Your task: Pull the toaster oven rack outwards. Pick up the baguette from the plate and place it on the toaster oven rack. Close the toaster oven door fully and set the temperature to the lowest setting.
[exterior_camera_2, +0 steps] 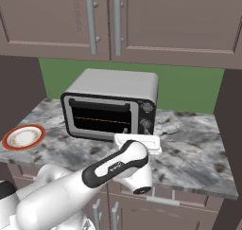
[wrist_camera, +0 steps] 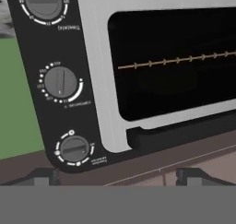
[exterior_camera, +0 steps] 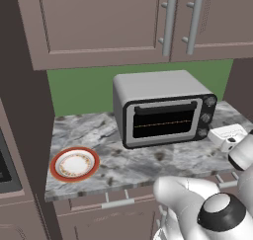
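- The oven (exterior_camera: pixel 163 108) sits at the back of the counter (exterior_camera: pixel 148 162), and its door (exterior_camera_2: pixel 101 116) looks fully shut, so the step in hand, as I judge it, is the temperature knob.
- The plate (exterior_camera: pixel 74 164) is bare at the left end of the counter. No loaf lies on it, and through the dark glass you see the rack (wrist_camera: pixel 177 61) as a thin line. The window is too dark to say whether bread lies on it.
- Your hand (wrist_camera: pixel 115 174) hangs just in front of the black knob panel (wrist_camera: pixel 50 75), which the hand camera shows rolled upside down. Its two tips stand well apart with nothing between them.
- Three knobs run down that panel: upper knob (wrist_camera: pixel 44 1), middle knob (wrist_camera: pixel 60 81) and lower knob (wrist_camera: pixel 73 148). The lettering is too small to read, so check which one sets temperature before you commit.
- Centre the tips on either side of the chosen knob's ridge, close gently, then turn about the knob's own axis until it stops at the low end.
- Keep the wrist square to the panel so that the tips do not slip off.
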